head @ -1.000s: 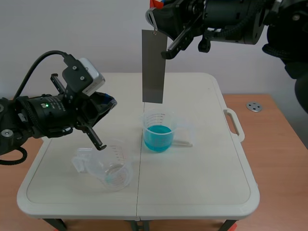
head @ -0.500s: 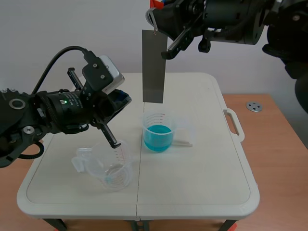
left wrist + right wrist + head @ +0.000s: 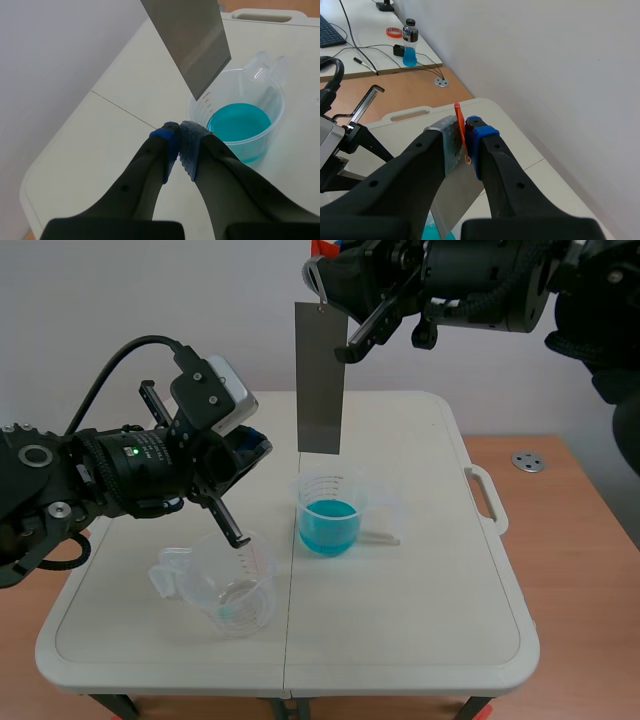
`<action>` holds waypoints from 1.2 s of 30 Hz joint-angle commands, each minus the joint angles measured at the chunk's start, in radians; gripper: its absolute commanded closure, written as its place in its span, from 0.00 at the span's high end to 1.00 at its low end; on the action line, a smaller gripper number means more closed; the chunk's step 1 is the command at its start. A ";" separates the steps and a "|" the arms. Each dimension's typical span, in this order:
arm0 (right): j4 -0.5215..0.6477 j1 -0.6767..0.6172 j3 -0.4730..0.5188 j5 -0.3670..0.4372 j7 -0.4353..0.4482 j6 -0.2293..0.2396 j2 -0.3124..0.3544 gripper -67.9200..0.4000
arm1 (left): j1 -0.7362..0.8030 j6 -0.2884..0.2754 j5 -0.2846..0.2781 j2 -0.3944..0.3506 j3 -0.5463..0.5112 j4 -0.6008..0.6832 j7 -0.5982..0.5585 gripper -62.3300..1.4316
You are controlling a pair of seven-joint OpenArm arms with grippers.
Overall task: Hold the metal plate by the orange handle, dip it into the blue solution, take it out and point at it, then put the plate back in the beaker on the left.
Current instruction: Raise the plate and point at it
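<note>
I have the right gripper (image 3: pixel 465 137) pinching the orange handle (image 3: pixel 460 125) so the metal plate (image 3: pixel 320 380) hangs clear above the blue solution beaker (image 3: pixel 329 512), with the left gripper (image 3: pixel 179 135) pressed together and aimed at the plate's lower edge, apparently as a pointer.

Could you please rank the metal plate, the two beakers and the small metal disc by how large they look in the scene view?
Largest: empty beaker, though nearness to the camera enlarges it.
Next: metal plate and beaker of blue solution, too alike in area to rank.
Smallest: metal disc.
</note>
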 commanded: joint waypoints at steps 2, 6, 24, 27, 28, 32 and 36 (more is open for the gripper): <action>0.021 0.022 0.010 0.014 0.011 -0.003 0.008 0.02 | -0.006 0.009 -0.006 0.000 -0.003 0.014 -0.014 0.07; 0.021 0.022 0.010 0.014 0.011 -0.003 0.008 0.02 | -0.003 0.008 -0.006 0.000 -0.003 0.014 -0.013 0.07; 0.021 0.023 0.009 0.014 0.012 -0.003 0.008 0.02 | 0.388 0.387 -0.152 -0.299 -0.258 0.045 -0.157 0.07; 0.021 0.023 0.009 0.014 0.012 -0.003 0.008 0.02 | 0.531 0.404 -0.197 -0.352 -0.335 0.045 -0.162 0.07; 0.021 0.023 0.009 0.014 0.012 -0.003 0.008 0.02 | 0.583 0.406 -0.203 -0.365 -0.360 0.045 -0.166 0.07; 0.021 0.023 0.008 0.018 0.013 -0.003 0.008 0.02 | 0.777 0.425 -0.219 -0.385 -0.435 0.045 -0.179 0.07; 0.021 0.023 0.008 0.021 0.013 -0.003 0.008 0.02 | 0.941 0.426 -0.234 -0.385 -0.451 0.033 -0.182 0.07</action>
